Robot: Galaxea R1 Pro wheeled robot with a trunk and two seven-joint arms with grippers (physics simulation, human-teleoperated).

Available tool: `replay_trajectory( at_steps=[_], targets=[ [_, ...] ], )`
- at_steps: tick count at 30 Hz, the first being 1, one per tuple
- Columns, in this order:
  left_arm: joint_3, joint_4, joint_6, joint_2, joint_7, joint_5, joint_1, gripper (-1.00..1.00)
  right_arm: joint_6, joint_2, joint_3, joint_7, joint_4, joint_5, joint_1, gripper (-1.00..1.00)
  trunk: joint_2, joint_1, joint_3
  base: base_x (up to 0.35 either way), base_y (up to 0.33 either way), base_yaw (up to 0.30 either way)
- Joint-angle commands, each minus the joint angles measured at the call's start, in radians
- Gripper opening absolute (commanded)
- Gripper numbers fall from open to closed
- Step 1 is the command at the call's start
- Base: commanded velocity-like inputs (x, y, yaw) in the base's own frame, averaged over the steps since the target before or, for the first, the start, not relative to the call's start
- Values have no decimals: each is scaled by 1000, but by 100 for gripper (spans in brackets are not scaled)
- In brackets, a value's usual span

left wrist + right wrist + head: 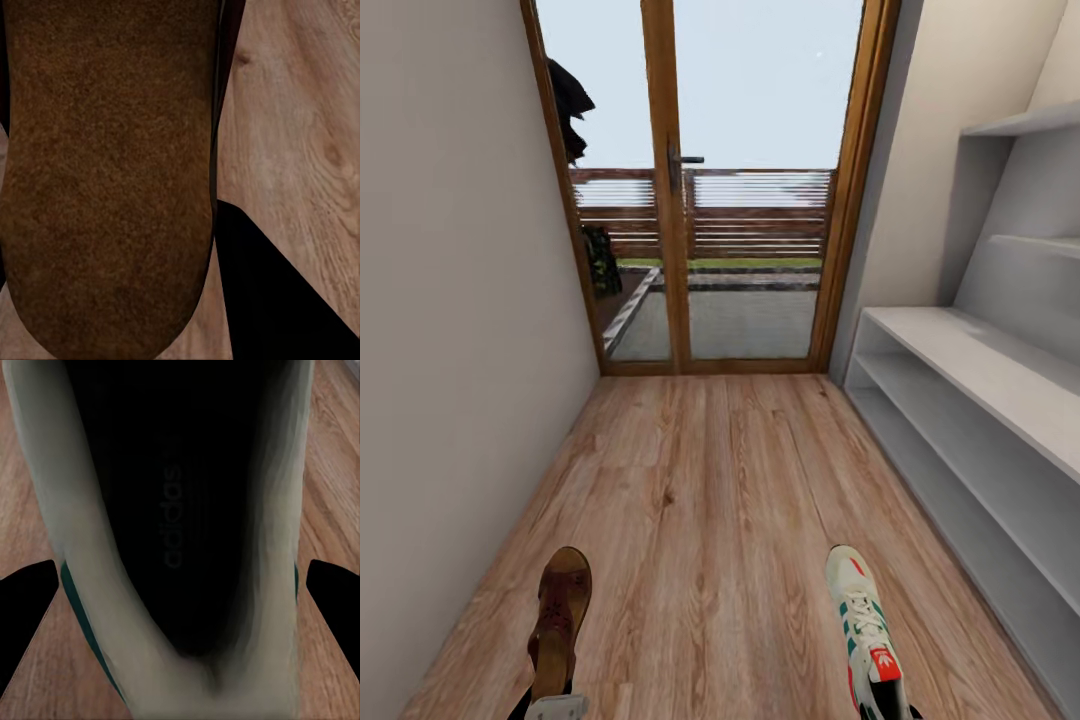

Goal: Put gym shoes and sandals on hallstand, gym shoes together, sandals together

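One dark brown sandal (pixel 560 610) hangs over the corridor floor (pixel 710 480) at the near left, toe pointing away from me. My left gripper (pixel 555 708) is shut on its heel end. In the left wrist view the sandal (pixel 105 180) looms close, with one dark finger (pixel 277 300) beside it. A cream-white gym shoe (pixel 863 620) with green stripes and a red tongue label hangs at the near right, my right gripper (pixel 885 712) shut on its heel. In the right wrist view the shoe's opening (pixel 247 660) sits between both dark fingers (pixel 26 615). The pale grey hallstand (pixel 980 360) runs along the right wall.
A wood-framed glass door (pixel 670 200) closes the far end of the corridor. A plain wall (pixel 450 350) stands on the left. Stepped shelves (pixel 1025 122) rise above the bench, and two long open shelves (pixel 960 440) lie below it.
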Motion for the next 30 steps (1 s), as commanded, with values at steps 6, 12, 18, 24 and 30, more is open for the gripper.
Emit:
replay_trajectory(
  at_steps=[6,12,18,24,30],
  targets=[
    [6,0,-3,-1,3,-14,0,-100,-4,1,-8,6,0,10,0,-100,0,0,-1,339,0,0],
    [6,0,-3,-1,3,-14,-1,-100,-4,1,-8,6,0,10,-1,-100,0,0,-1,339,0,0],
    [6,0,-3,-1,3,-14,-1,-100,-4,1,-8,5,0,10,-1,-100,0,0,-1,339,0,0],
    [6,0,-3,-1,3,-14,0,-100,-4,1,-8,6,-1,9,-1,-100,0,0,-1,339,0,0],
    [7,0,-3,-1,3,-14,-1,-100,-4,1,-7,6,-1,9,-1,-100,0,0,-1,339,0,0]
  ],
)
